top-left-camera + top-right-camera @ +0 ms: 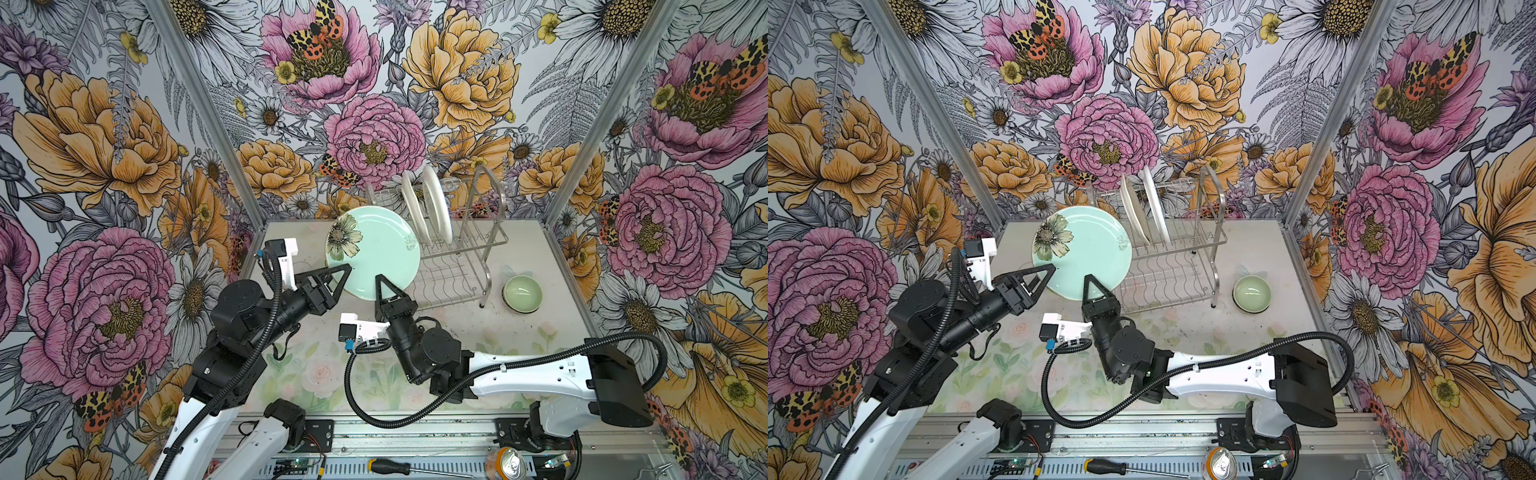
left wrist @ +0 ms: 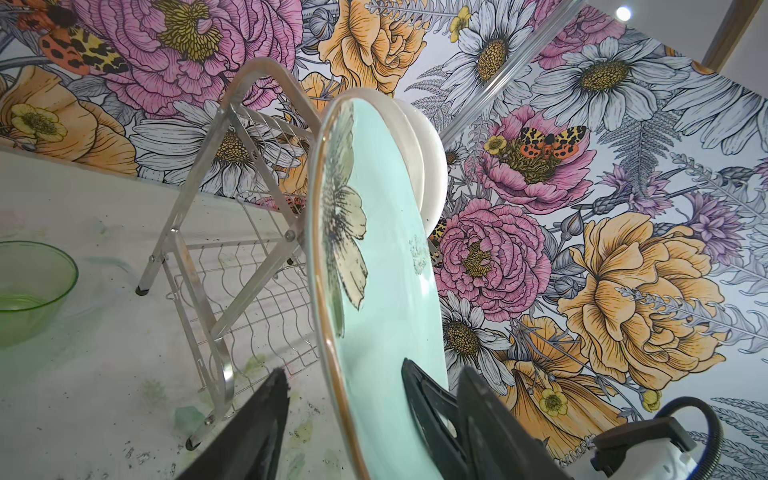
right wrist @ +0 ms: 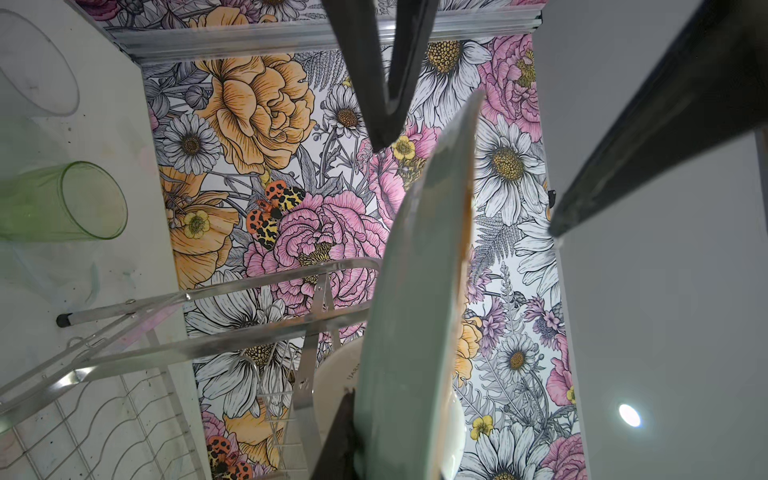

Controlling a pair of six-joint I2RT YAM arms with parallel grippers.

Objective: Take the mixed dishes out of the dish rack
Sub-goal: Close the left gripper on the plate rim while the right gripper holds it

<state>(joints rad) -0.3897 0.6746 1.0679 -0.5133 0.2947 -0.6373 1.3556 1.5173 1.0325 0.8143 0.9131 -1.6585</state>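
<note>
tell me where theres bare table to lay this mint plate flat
Best: bare table bordered by the dish rack, pale green bowl and right arm. Also the front-centre patch between that arm and the left arm. Crowded: back left beside the rack, where green tumbler and clear glass sit.

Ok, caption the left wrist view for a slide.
Left pincer open astride the mint plate, white plates and dish rack beyond.

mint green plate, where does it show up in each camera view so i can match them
In a top view: the mint green plate is left of centre, at the left end of the dish rack.
In a top view: mint green plate left of centre, again at the dish rack's left end.
Left wrist: near edge-on, centre, flower face showing.
Right wrist: near edge-on, centre, plain back showing.
Shared landmark: the dish rack's steel frame.
</note>
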